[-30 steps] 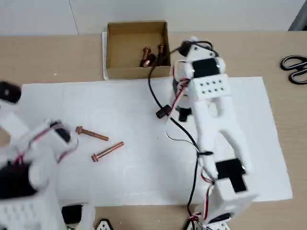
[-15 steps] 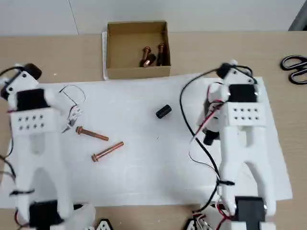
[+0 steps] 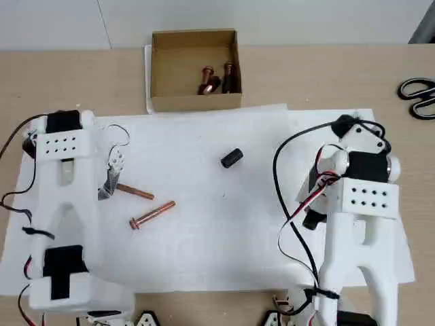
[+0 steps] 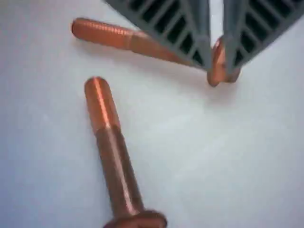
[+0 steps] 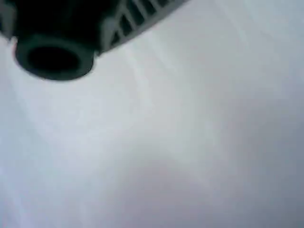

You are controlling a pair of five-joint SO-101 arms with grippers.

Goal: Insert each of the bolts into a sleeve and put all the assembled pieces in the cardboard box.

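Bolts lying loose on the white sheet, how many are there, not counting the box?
2. One bolt lies with its head under the left claw; the other bolt lies beside it, untouched. Others may be hidden.

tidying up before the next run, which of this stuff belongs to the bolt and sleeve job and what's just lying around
Belongs to the job:
first bolt
second bolt
loose sleeve
held sleeve
cardboard box
assembled pieces inside it

Just lying about:
scissors, on the table beyond the white sheet
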